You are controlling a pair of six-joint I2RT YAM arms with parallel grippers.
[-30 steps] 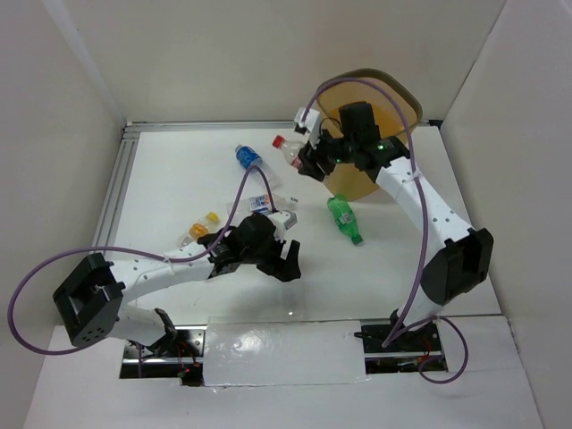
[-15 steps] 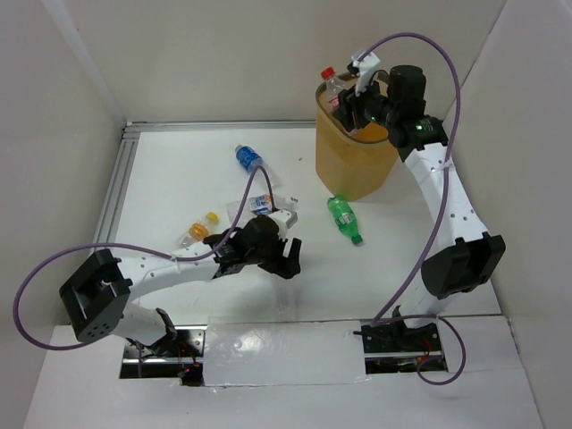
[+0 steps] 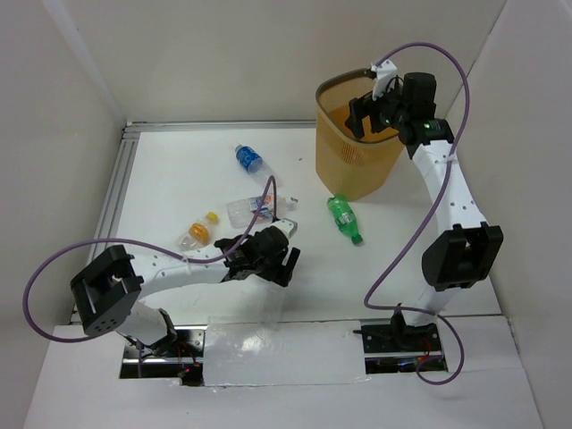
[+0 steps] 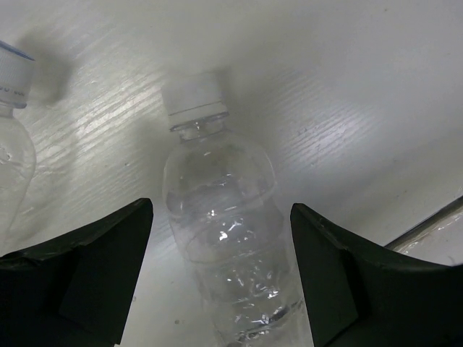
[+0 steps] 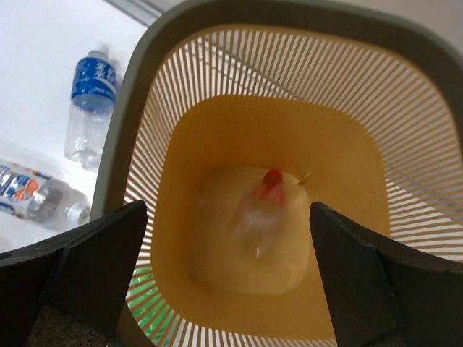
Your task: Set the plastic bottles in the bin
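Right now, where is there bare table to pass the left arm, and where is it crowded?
Bare: the far-left stretch between the side rail and the blue-labelled bottle; also the near-right patch between the green bottle and the right arm's base. Crowded: mid-table, around the labelled clear bottle and orange bottle.

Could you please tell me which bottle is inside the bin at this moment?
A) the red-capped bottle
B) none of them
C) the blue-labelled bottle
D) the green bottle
A: the right wrist view looks down into the bin and shows the red-capped bottle inside it.
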